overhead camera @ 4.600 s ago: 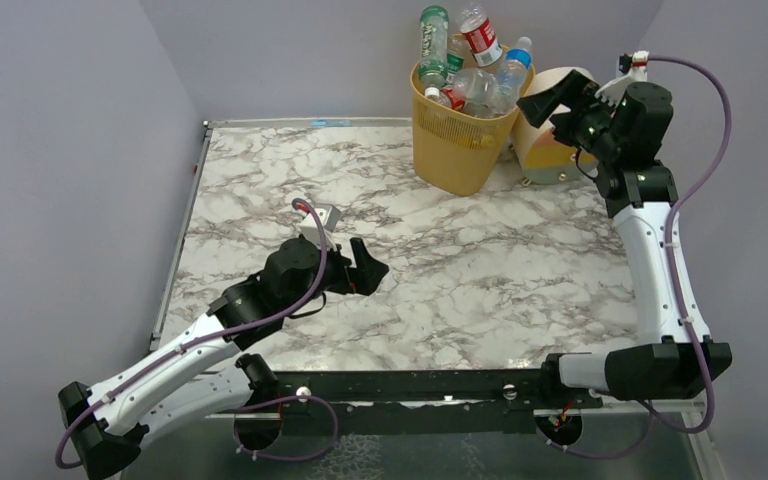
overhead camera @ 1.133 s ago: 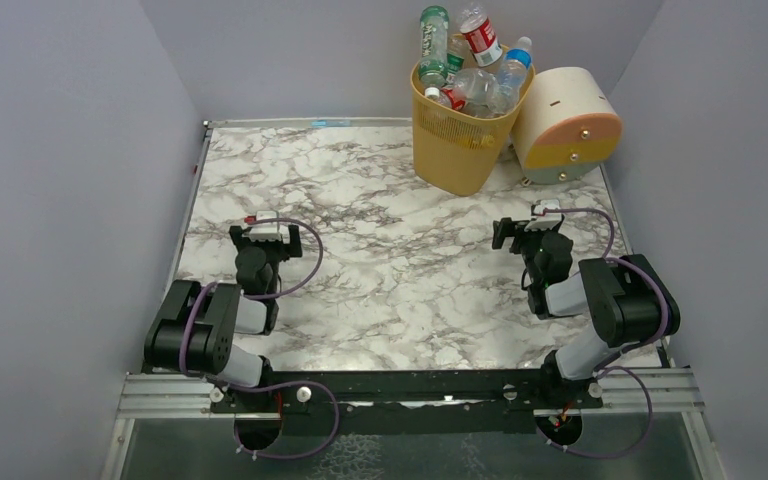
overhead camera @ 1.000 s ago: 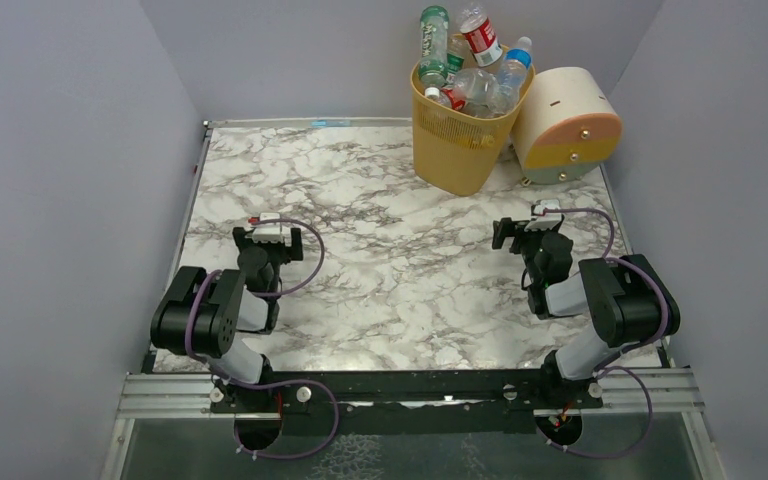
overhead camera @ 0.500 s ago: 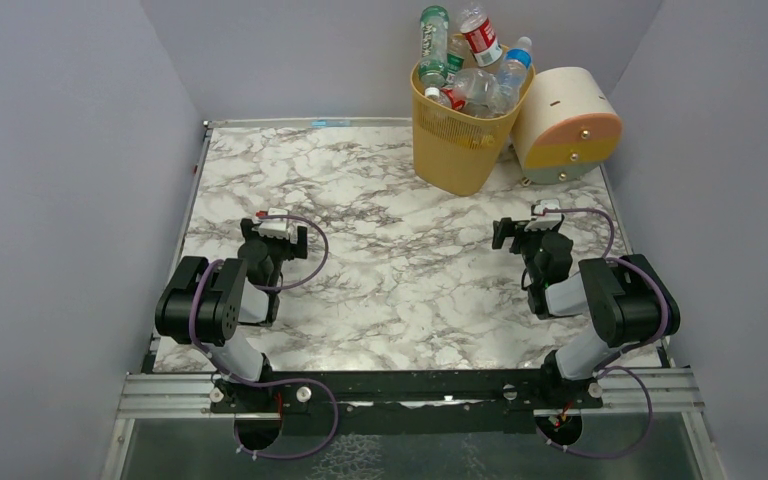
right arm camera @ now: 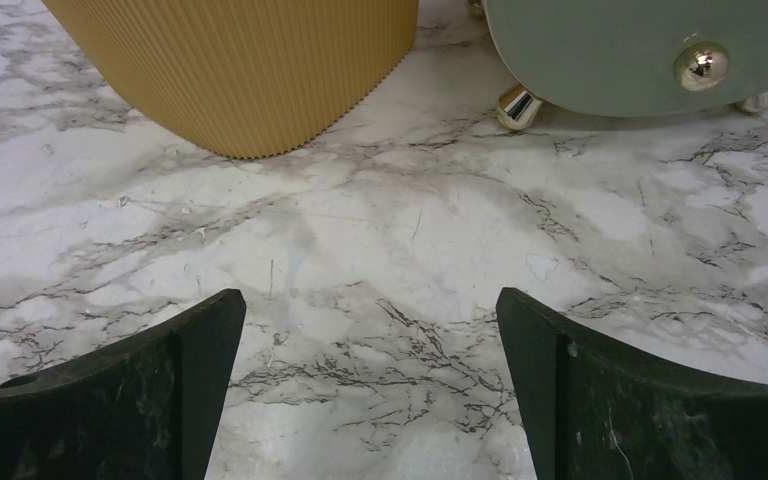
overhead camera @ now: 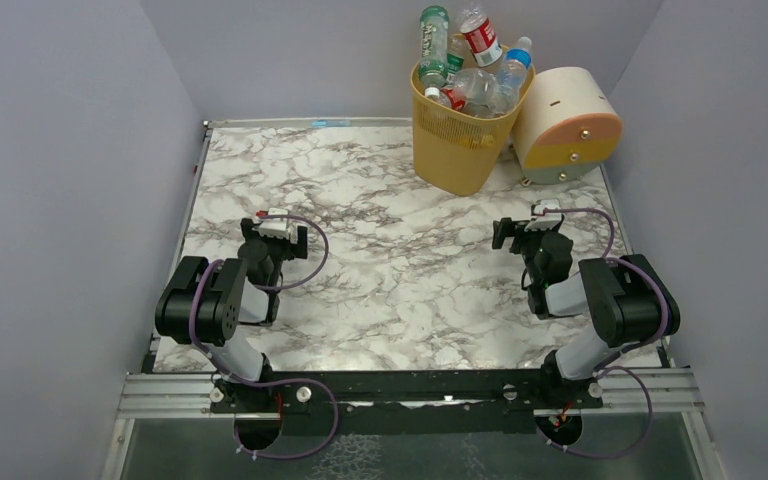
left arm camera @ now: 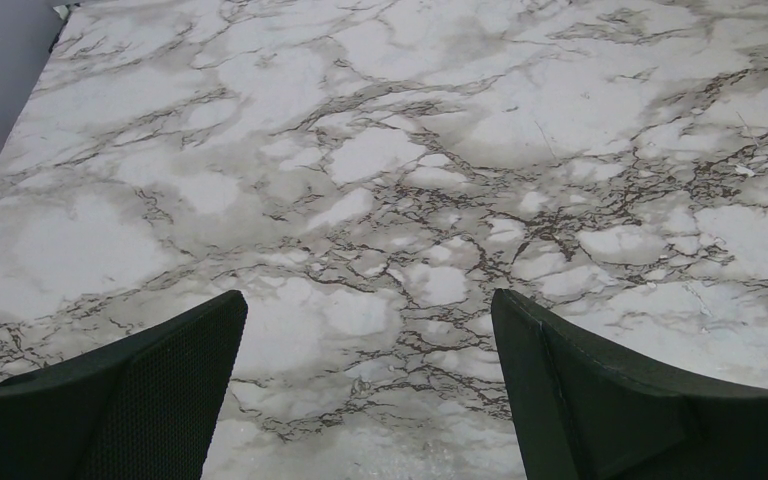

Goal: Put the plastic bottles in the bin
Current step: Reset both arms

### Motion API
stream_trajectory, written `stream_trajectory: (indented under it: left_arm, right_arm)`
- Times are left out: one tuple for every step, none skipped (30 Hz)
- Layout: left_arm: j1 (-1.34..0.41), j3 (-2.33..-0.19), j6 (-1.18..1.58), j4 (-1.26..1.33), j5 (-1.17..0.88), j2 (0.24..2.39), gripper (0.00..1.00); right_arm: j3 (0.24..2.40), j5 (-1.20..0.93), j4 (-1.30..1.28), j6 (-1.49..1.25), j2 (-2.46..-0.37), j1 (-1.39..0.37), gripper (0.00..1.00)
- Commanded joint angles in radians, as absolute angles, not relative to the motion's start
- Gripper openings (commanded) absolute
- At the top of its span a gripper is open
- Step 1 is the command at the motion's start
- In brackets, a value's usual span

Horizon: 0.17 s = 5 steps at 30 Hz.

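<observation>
The yellow-orange bin (overhead camera: 458, 138) stands at the back of the marble table, heaped with plastic bottles (overhead camera: 468, 60) that stick out above its rim. Its ribbed lower wall shows in the right wrist view (right arm camera: 240, 60). My left gripper (overhead camera: 274, 236) is folded back low over the table's left side, open and empty, with only bare marble between its fingers (left arm camera: 160, 390). My right gripper (overhead camera: 530, 232) is folded back on the right side, open and empty, facing the bin's base with its fingers (right arm camera: 600, 400) wide apart.
A cream-and-peach cylinder (overhead camera: 566, 125) on small metal feet (right arm camera: 516, 104) lies right of the bin, against the back right corner. Grey walls close in the table on the left, back and right. The table's metal rail (overhead camera: 410, 385) runs along the near edge.
Since 4.6 s ago both arms have drawn back from their reach and folded near their bases. In the last second the left gripper shifted slightly right and forward, then stopped. The right arm is still.
</observation>
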State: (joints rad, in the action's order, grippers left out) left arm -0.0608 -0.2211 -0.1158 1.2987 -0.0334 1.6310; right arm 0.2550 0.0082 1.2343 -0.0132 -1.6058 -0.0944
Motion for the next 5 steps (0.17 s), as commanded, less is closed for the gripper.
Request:
stream_trajectory:
  left_arm:
    - [-0.054,-0.262,-0.090,1.281,0.000,1.645,0.99]
    - [-0.054,-0.276,-0.070,1.256,0.054,1.647,0.99]
    - [-0.054,-0.277,-0.065,1.254,0.066,1.644,0.99]
    - [-0.054,-0.275,-0.065,1.254,0.069,1.642,0.99]
    - [-0.054,-0.275,-0.064,1.255,0.069,1.641,0.99]
  right_arm:
    - [0.242,-0.010,1.279,0.002,-1.614,-0.097,0.99]
    - [0.242,-0.009,1.279,0.002,-1.614,-0.098,0.99]
    - [0.242,-0.009,1.279,0.002,-1.613,-0.097,0.99]
    - [0.242,-0.010,1.279,0.002,-1.614,-0.098,0.99]
    - [0.242,-0.009,1.279,0.001,-1.614,-0.098,0.99]
